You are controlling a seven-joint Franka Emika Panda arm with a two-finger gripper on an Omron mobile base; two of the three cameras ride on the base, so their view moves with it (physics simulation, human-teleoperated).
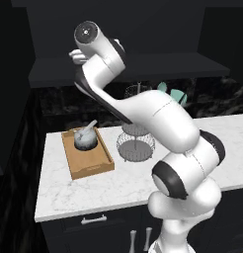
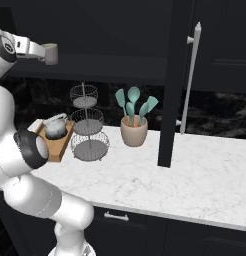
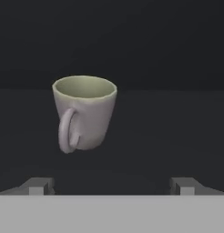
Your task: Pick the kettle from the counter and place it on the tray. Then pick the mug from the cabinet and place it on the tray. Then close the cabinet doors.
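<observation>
gripper (image 3: 112, 184): jaws seen spread wide, nothing between them
mug (image 3: 84, 112): upright on the cabinet shelf (image 3: 177, 136), ahead of the jaws, left of their midline — handle turned nearward
handling: judged light, rigid, smooth, chippable — best taken across the body

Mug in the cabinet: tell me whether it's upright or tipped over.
Upright. In the hand view the mug stands on the dark cabinet shelf with its open rim facing up and its loop handle at the side.

The counter (image 1: 118, 185) bears the tray (image 1: 89, 160), a wire basket stand (image 2: 88, 125) and a utensil crock (image 2: 133, 131)
</observation>
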